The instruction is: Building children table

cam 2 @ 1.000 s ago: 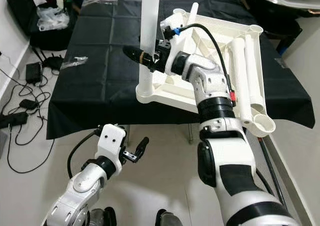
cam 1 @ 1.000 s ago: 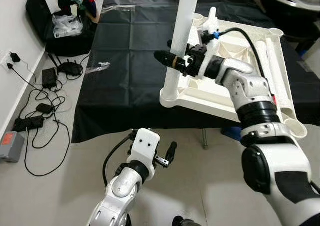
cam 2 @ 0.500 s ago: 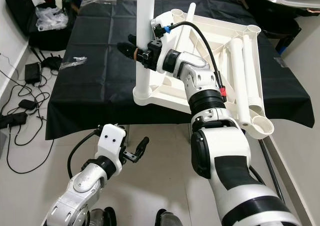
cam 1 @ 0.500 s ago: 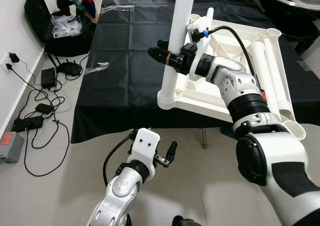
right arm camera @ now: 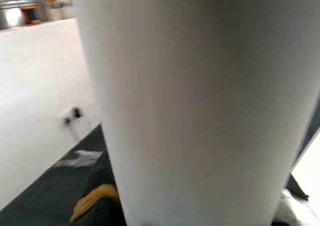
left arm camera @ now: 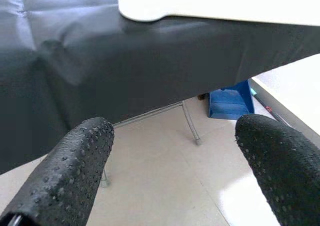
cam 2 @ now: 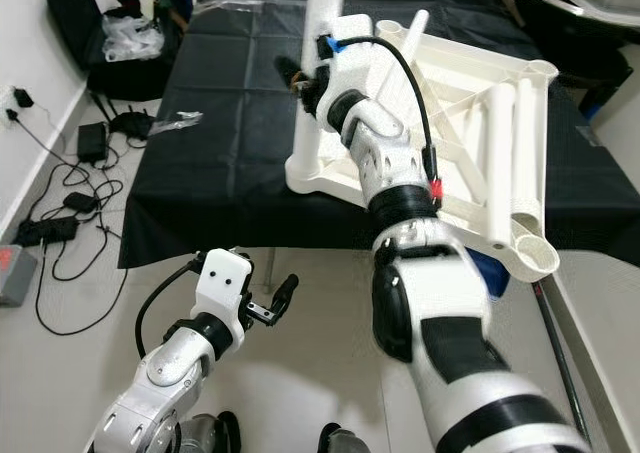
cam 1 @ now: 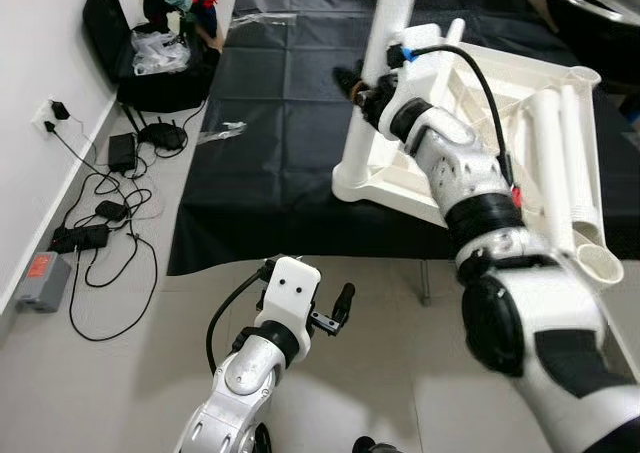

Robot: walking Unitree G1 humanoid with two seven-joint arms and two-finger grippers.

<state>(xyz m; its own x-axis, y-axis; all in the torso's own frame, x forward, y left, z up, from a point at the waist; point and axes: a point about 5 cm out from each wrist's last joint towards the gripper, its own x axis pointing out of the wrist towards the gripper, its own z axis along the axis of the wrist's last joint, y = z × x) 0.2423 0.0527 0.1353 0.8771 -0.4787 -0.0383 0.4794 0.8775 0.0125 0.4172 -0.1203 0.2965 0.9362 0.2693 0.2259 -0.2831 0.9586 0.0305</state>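
A white plastic table top (cam 1: pixel 397 187) lies upside down on the black-covered table. One white leg (cam 1: pixel 372 93) stands upright in its near left corner socket. My right gripper (cam 1: pixel 354 77) is shut on this leg about halfway up, its black fingers partly hidden behind it. In the right wrist view the leg (right arm camera: pixel 200 111) is very close, with a black finger (right arm camera: pixel 95 201) at its side. Two loose white legs (cam 1: pixel 562 163) lie on the table top's right side. My left gripper (left arm camera: pixel 175 131) hangs low over the floor in front of the table, open and holding nothing.
The black cloth (cam 1: pixel 280 93) hangs over the table's front edge. Small plastic bags (cam 1: pixel 222 131) lie on it. Cables and power adapters (cam 1: pixel 105 198) and a black bag with clothes (cam 1: pixel 160 63) sit on the floor at left. A blue dustpan (left arm camera: pixel 227 99) stands under the table.
The whole view has swung, so the camera moved. My right wrist has turned around the upright leg, and its fingers now reach further behind it. The left arm holds still.
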